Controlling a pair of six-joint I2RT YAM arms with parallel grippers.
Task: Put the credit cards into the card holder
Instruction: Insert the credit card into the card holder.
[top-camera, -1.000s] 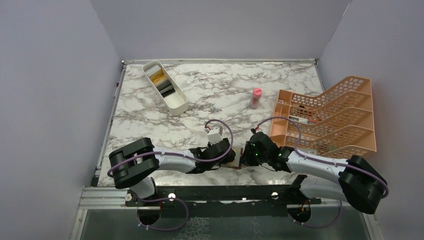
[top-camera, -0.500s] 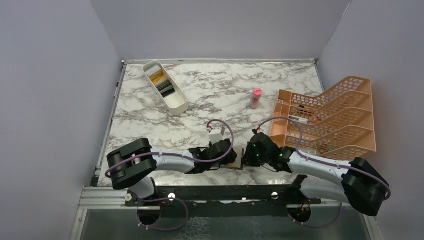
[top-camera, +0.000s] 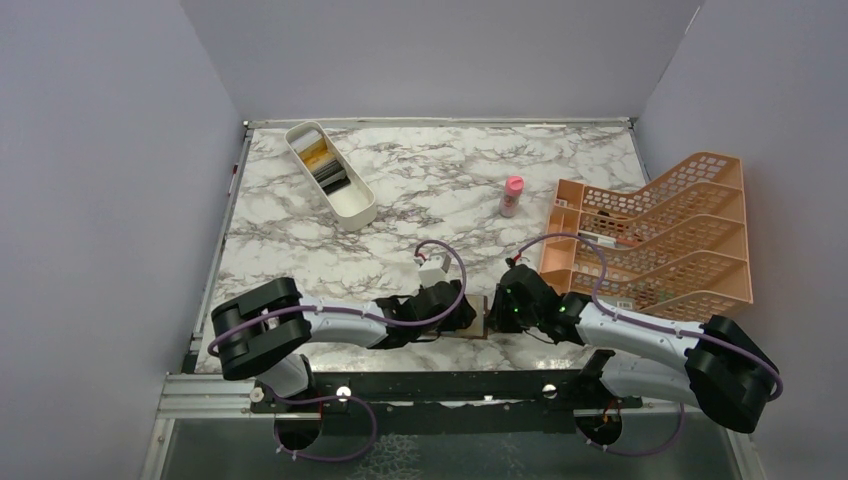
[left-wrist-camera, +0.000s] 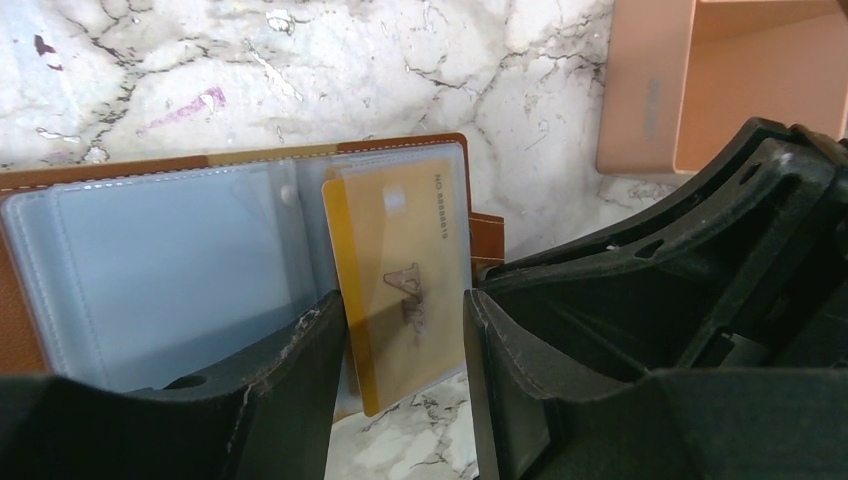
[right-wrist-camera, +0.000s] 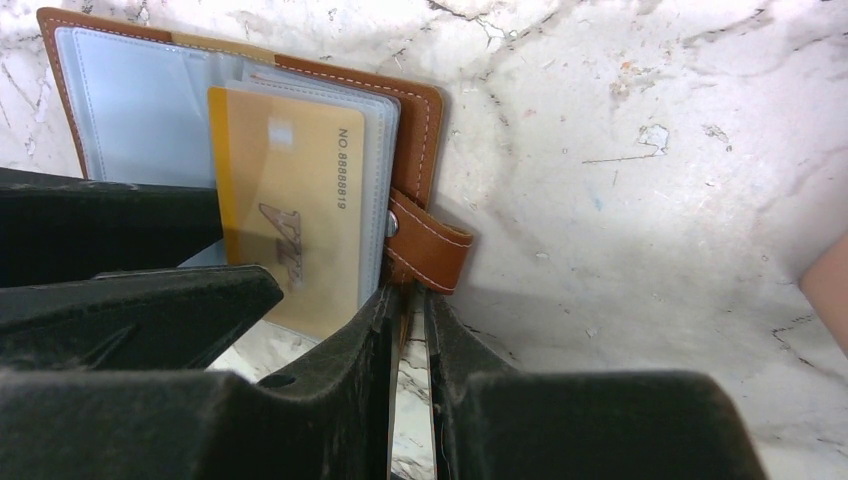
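Inside card holder (left-wrist-camera: 150, 260), gold "VIP" card (left-wrist-camera: 400, 250)

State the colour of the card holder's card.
The card is yellow-gold; clearest in the left wrist view.

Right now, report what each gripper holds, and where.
Right gripper pinches the brown leather card holder by its edge beside the clasp; left gripper holds nothing.

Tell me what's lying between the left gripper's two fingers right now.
The left wrist view shows a gold card there, partly tucked into the open card holder's clear sleeve.
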